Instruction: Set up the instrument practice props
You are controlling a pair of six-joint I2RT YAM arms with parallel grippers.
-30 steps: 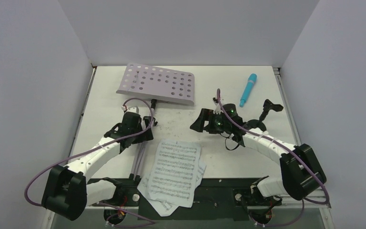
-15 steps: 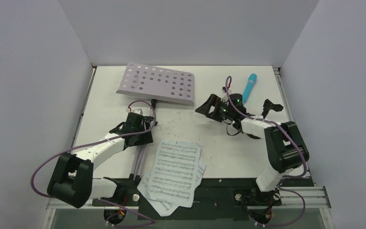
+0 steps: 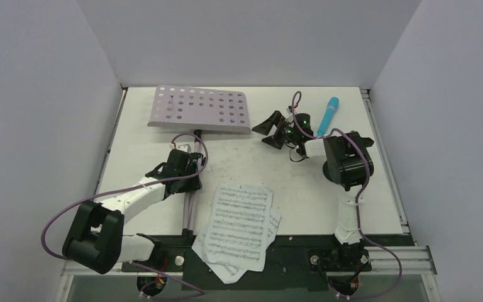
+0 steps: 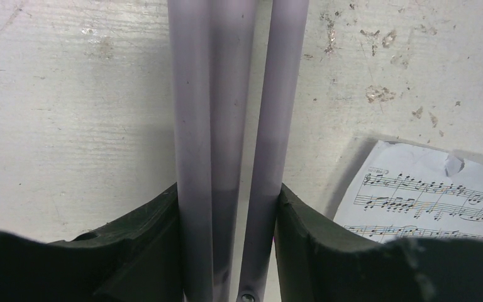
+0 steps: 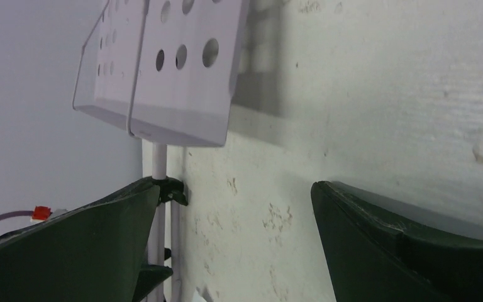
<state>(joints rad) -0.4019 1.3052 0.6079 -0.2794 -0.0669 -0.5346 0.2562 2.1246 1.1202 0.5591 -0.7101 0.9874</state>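
Note:
The lilac music stand lies on the table, its perforated desk at the back left and its folded legs running toward the near edge. My left gripper is shut on those leg tubes, with both pads pressed against them. White sheet-music pages lie just right of the legs. The turquoise microphone lies at the back right. The black mic stand is mostly hidden behind my right arm. My right gripper stands open and empty, facing the desk's right edge.
White walls close the table in on the left, back and right. A purple cable loops over each arm. A black mounting rail runs along the near edge, under the lower corner of the pages.
My left gripper has closed on the stand's legs, and the desk has shifted slightly left. The pages have slid a little right. My right arm has folded upright and carried its gripper toward the back.

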